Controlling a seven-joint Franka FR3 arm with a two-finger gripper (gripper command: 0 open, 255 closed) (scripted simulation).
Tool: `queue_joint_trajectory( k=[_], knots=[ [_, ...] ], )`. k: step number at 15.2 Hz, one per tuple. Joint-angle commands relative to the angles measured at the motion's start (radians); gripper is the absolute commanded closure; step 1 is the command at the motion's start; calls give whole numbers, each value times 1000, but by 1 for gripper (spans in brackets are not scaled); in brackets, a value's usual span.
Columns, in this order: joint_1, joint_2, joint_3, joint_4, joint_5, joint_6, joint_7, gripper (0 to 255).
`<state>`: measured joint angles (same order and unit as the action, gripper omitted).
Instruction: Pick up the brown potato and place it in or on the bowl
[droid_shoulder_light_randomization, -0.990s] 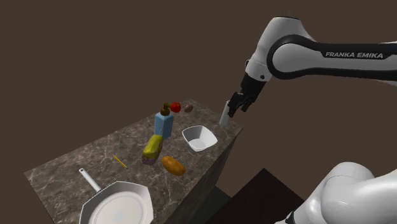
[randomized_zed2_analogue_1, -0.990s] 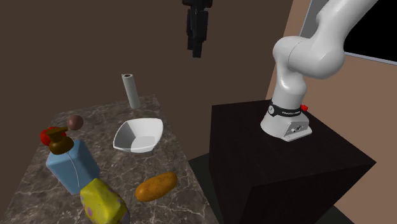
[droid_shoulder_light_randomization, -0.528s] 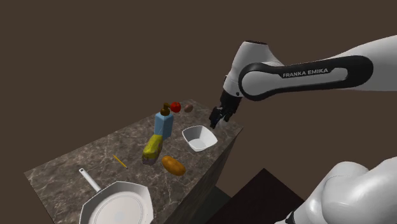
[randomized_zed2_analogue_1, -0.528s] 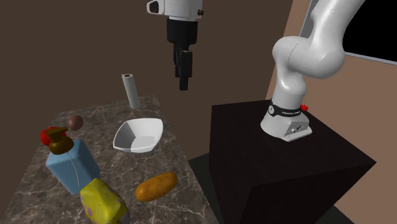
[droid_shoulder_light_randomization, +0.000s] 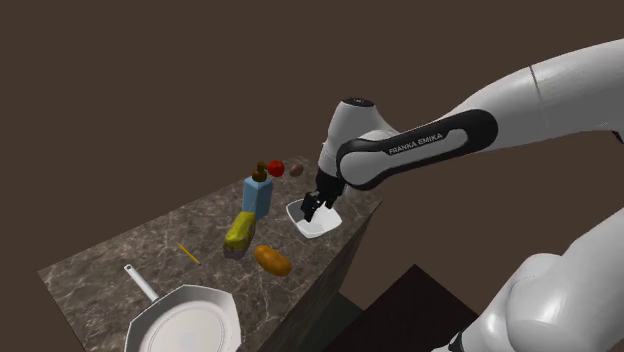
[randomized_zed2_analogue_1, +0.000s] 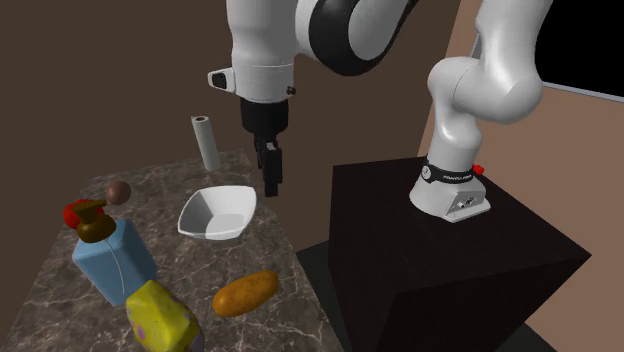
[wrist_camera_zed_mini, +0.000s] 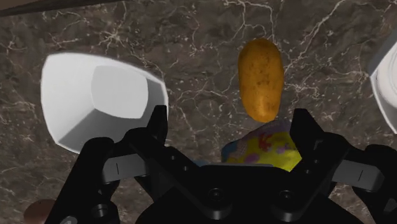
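Hand (wrist_camera_zed_mini: 229, 118) open and empty, hovering near the white bowl (wrist_camera_zed_mini: 70, 114). Potato (wrist_camera_zed_mini: 261, 70) lies ungrasped on the tabletop (wrist_camera_zed_mini: 203, 38). Remaining: approach, grasp, lift, place in bowl.

The dark marbled counter (droid_shoulder_light_randomization: 110, 262) bears loose items along its whole length. At the shoulder view's near end lie a white frying pan (droid_shoulder_light_randomization: 185, 320) and a thin yellow stick (droid_shoulder_light_randomization: 187, 253), possibly a pencil. Mid-counter, an orange-brown potato (droid_shoulder_light_randomization: 272, 260) lies near a yellow patterned pack (droid_shoulder_light_randomization: 240, 231). A white bowl (randomized_zed2_analogue_1: 215, 212) sits upright, apart from both. A blue bottle (droid_shoulder_light_randomization: 257, 195) stands behind the pack. Farther back are a red round item (droid_shoulder_light_randomization: 276, 167), a small brown ball (droid_shoulder_light_randomization: 296, 170) and an upright white roll (randomized_zed2_analogue_1: 206, 142).
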<state>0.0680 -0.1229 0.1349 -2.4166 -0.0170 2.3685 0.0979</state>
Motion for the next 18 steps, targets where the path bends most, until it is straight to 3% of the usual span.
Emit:
queue_joint_trajectory(
  k=[1, 9, 18],
  knots=[
    [5, 93, 13, 38, -24, 51, 22, 0],
    [48, 403, 19, 188, -141, 187, 106, 0],
    [124, 704, -17, 398, -230, 256, 162, 0]
  ],
)
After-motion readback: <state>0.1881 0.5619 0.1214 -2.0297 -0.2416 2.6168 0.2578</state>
